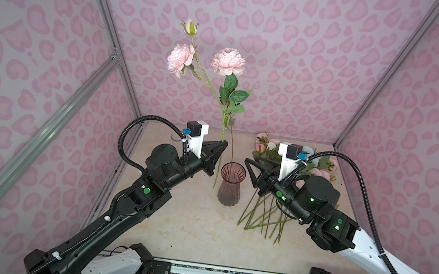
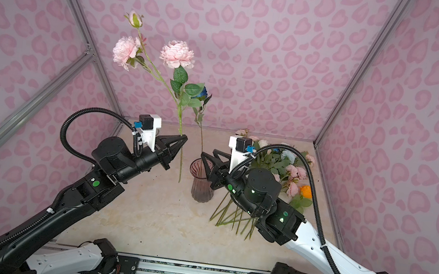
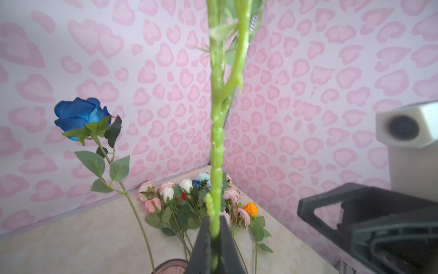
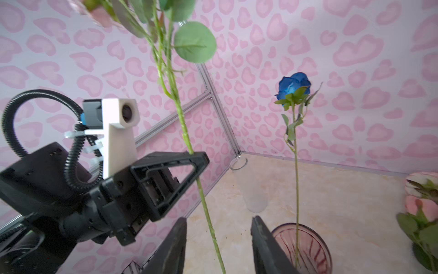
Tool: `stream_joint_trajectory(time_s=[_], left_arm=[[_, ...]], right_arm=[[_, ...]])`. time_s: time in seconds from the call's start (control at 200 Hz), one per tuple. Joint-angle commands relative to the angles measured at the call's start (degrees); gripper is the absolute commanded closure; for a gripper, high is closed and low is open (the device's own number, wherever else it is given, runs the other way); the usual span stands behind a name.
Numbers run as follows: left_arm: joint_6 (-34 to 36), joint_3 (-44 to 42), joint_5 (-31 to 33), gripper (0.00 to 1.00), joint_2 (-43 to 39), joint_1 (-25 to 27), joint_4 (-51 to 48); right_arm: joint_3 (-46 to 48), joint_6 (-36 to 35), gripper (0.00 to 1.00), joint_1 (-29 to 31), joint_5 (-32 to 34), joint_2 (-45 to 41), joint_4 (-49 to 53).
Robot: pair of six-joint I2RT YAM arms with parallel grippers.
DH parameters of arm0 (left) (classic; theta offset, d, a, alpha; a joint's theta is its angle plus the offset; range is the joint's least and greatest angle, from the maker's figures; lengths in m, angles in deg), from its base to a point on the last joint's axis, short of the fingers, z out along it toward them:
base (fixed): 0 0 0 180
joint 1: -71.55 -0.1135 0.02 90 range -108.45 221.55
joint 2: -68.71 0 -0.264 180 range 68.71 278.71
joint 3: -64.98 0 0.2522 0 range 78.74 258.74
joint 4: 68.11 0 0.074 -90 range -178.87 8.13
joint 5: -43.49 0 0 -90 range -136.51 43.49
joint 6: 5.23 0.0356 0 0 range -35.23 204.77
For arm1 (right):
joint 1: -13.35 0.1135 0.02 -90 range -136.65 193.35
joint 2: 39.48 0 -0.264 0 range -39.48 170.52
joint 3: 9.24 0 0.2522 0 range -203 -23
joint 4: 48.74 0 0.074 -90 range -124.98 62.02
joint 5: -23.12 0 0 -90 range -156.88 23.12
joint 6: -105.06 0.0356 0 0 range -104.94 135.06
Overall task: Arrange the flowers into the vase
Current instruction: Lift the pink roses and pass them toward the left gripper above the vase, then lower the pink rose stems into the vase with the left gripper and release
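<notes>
My left fingers point(image 1: 223, 143) are clamped shut on the stem of the pink spray point(image 1: 229, 62), a little above its lower end; the spray stands nearly upright, with two full pink blooms and a bud high against the back wall; its cut end hangs free beside the vase point(image 1: 231, 184), on my left of it and outside the rim, above the desk point(image 1: 185, 226). My right fingers point(image 1: 249, 168) are parted and grip nothing; in the right wrist view the lower stem of the spray runs down through the gap between them, and I cannot see it touching either one; they sit just beside the vase, on my right of it. The vase is ribbed and purplish and stands upright near the middle of the desk; a blue rose point(image 2: 202, 93) stands in it, leaning slightly; the pile of flowers point(image 2: 289, 168) lies on the desk toward the back right corner, blooms toward the wall and stems fanned toward me, partly under my right arm.
</notes>
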Motion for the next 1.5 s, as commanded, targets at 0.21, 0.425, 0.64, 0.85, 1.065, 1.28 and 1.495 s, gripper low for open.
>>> stream_joint_trajectory(time_s=[0.21, 0.425, 0.64, 0.85, 1.065, 1.28, 1.495], left_arm=[[5.8, 3.04, 9.16, 0.96, 7.54, 4.52, 15.0], [9.97, 6.71, 10.87, 0.96, 16.69, 6.76, 18.73], [8.33, 2.59, 12.67, 0.96, 21.13, 6.98, 21.59], [7.29, -1.69, 13.12, 0.97, 23.15, 7.51, 22.58], [6.6, -6.61, 14.01, 0.89, 20.76, 7.81, 19.71], [5.64, -9.58, 16.12, 0.86, 19.37, 7.79, 18.24], [4.64, -10.74, 16.56, 0.86, 18.78, 7.81, 16.66]], right_arm=[[8.29, 2.27, 0.5, -5.03, 8.24, -10.38, 2.28], [12.78, 6.06, 0.49, -10.29, 7.89, -19.19, 6.14], [13.28, 4.62, 0.48, -13.01, 7.52, -21.52, 9.34], [14.35, 4.45, 0.48, -14.4, 5.66, -20.34, 9.43], [17.67, 6.61, 0.49, -15.13, 5.4, -19.79, 7.01], [16.63, 7.45, 0.49, -15.42, 2.49, -17.51, 9.1], [18.59, 8.87, 0.49, -15.37, 3.29, -18.89, 8.5]])
